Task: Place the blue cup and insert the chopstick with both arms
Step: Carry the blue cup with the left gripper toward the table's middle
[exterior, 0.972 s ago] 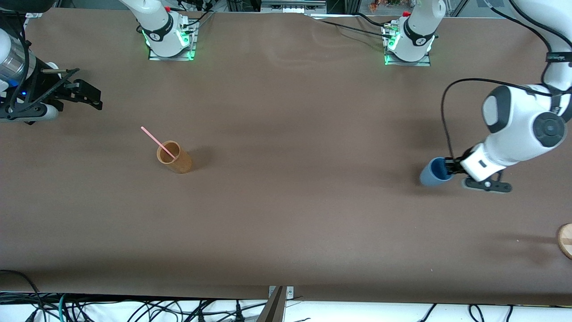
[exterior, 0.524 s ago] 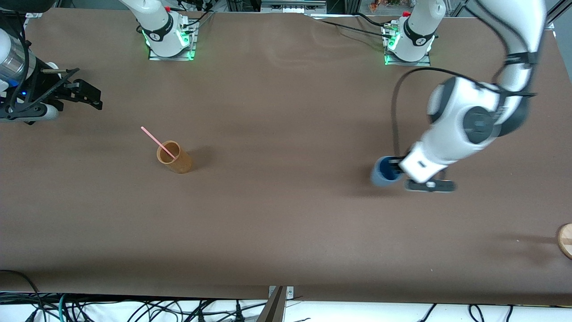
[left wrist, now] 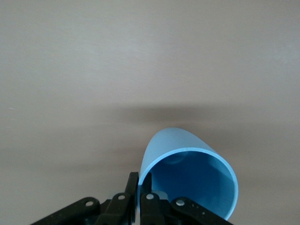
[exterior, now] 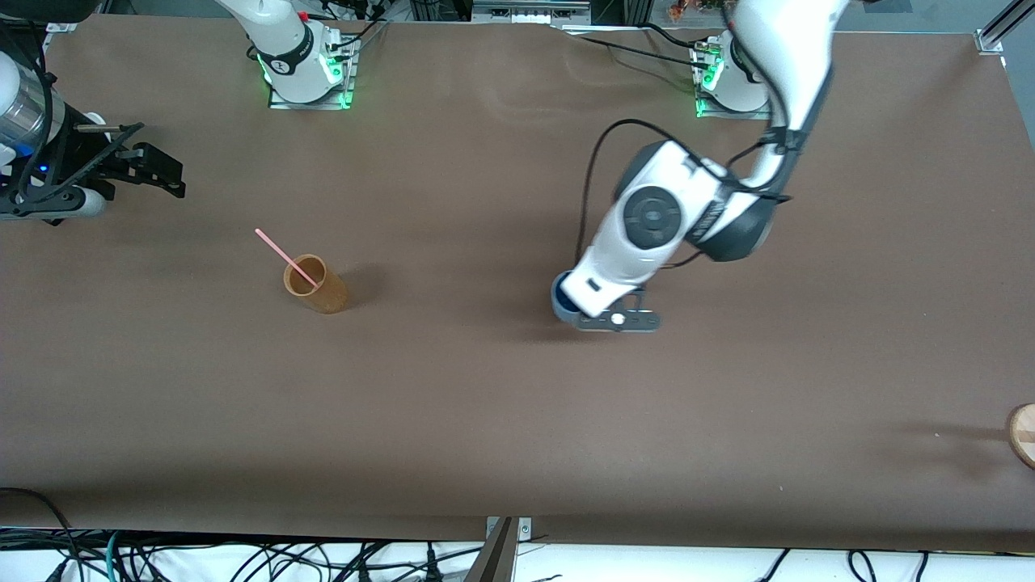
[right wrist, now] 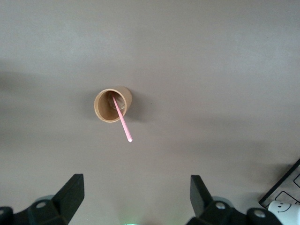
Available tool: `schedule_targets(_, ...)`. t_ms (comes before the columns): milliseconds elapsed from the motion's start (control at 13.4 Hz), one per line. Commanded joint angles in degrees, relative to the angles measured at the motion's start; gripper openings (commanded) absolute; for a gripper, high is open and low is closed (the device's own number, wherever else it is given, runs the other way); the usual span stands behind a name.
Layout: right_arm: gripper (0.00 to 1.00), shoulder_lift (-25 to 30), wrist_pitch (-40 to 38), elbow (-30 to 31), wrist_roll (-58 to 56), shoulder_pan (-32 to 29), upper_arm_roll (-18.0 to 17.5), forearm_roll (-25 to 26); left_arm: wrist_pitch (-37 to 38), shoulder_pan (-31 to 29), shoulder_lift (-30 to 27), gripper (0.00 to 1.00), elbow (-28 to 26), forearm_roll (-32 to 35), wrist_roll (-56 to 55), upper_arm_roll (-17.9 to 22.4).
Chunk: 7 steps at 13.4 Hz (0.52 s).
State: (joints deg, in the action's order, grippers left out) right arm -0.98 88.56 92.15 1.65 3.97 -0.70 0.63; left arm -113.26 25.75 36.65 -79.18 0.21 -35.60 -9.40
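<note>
The blue cup (exterior: pixel 559 297) (left wrist: pixel 187 171) hangs a little above the middle of the table, tilted, its shadow on the surface below. My left gripper (left wrist: pixel 139 188) is shut on its rim, one finger inside the wall and one outside; in the front view the left wrist (exterior: pixel 623 267) covers most of it. The pale-pink chopstick (exterior: pixel 283 255) (right wrist: pixel 122 121) leans in the tan cup (exterior: pixel 317 286) (right wrist: pixel 112 105), toward the right arm's end. My right gripper (exterior: pixel 158 166) (right wrist: pixel 136 192) waits open and empty, high above the table by that end, looking down on the tan cup.
A round wooden piece (exterior: pixel 1023 435) lies at the table's edge at the left arm's end, nearer the front camera. The two arm bases (exterior: pixel 307 69) (exterior: pixel 732 81) stand along the edge farthest from the camera. A white object (right wrist: pixel 287 193) shows in the right wrist view.
My left arm has carried the blue cup from the left arm's end toward the middle of the table, closer to the tan cup. The right arm has not moved.
</note>
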Motion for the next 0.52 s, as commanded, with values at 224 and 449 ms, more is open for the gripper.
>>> schedule_targets(224, 1.00, 0.2, -1.5, -0.7, -0.4, -0.2, 0.0, 0.7, 2.7, 10.4, 12.5, 0.00, 15.9, 0.1, -12.5, 5.0)
schedule_targets(449, 1.00, 0.2, -1.5, -0.7, -0.4, -0.2, 0.5, 0.8, 2.1, 13.0, 17.0, 0.00, 19.9, 0.1, -17.1, 5.9)
